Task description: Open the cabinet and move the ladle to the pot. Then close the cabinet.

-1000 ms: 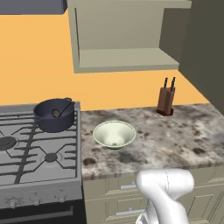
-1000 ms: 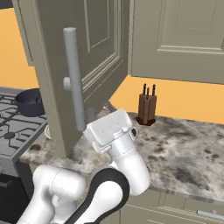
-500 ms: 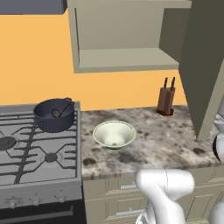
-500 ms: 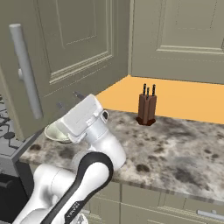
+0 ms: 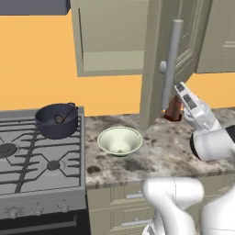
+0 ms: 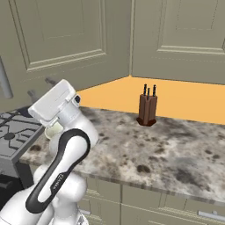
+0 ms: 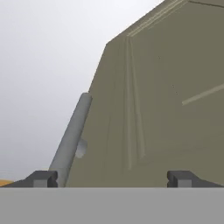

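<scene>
The robot's hand (image 7: pixel 113 179) is spread wide, empty, right beside the grey-beige cabinet door (image 5: pixel 158 55) and its grey bar handle (image 5: pixel 170 64). The small dark ladle (image 5: pixel 64 117) rests inside the squat blue-grey pot (image 5: pixel 56 121) at the far left on the stove (image 5: pixel 32 167).

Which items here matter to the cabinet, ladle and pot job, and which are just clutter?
Job: cabinet, door partly swung; ladle resting in the pot; hand, open, facing the door.
Clutter: cream bowl; knife block; stove.

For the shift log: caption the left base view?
Ladle in pot, open end effector beside the half-closed cabinet door's handle.
</scene>
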